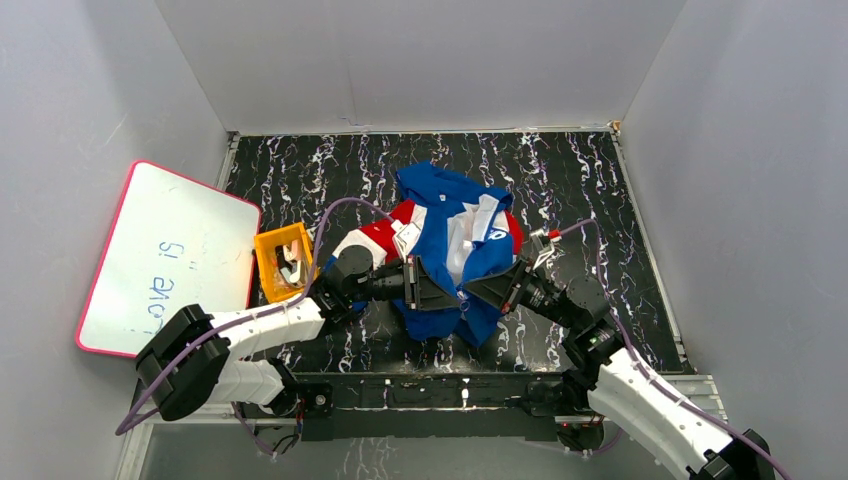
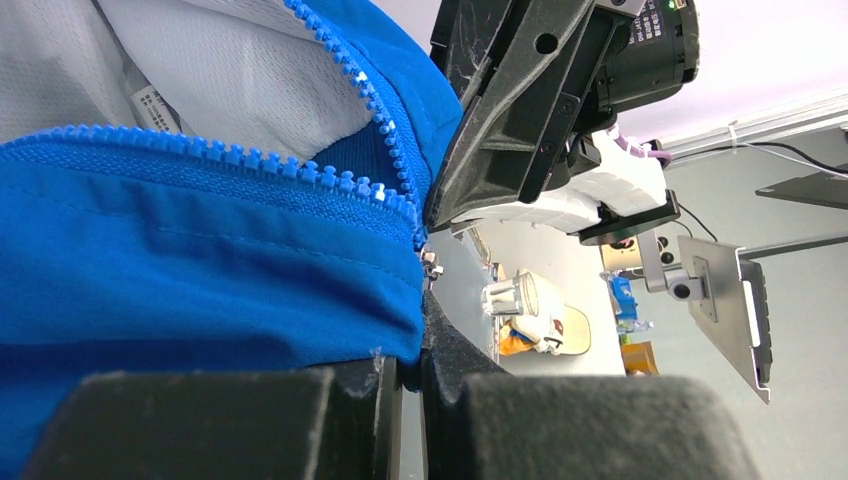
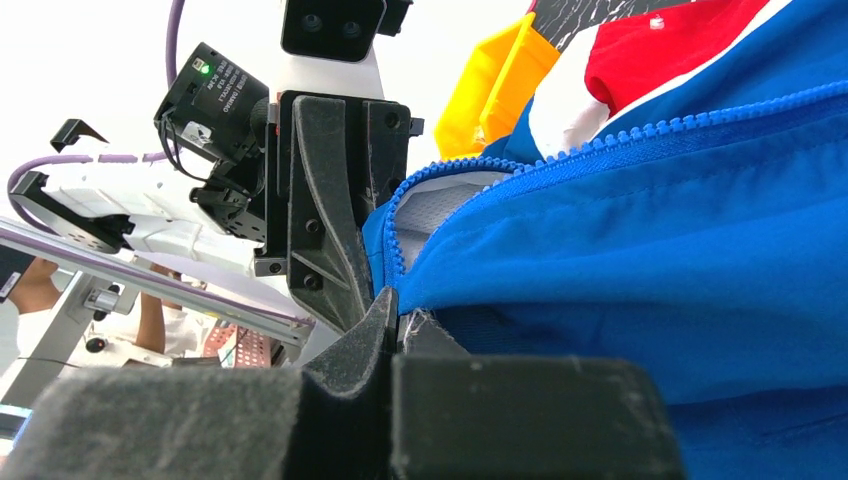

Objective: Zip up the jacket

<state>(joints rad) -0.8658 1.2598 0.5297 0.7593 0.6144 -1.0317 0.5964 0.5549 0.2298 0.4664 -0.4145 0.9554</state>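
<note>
Status: pinching the jacket [image 1: 450, 240], crumpled in the middle of the table [image 1: 600, 200], at its near bottom edge, with the left end effector [image 2: 412, 365] clamping shut on one front half of it and the right end effector [image 3: 398, 325] clamping shut on the other half. Bringing the two rows of zipper teeth [image 2: 250, 160] together only at the very bottom, with white lining [image 2: 230, 80] showing between them higher up. Leaving nearly all the work undone, judging from this: joining the ends at the base, then running the zip up the whole front.
</note>
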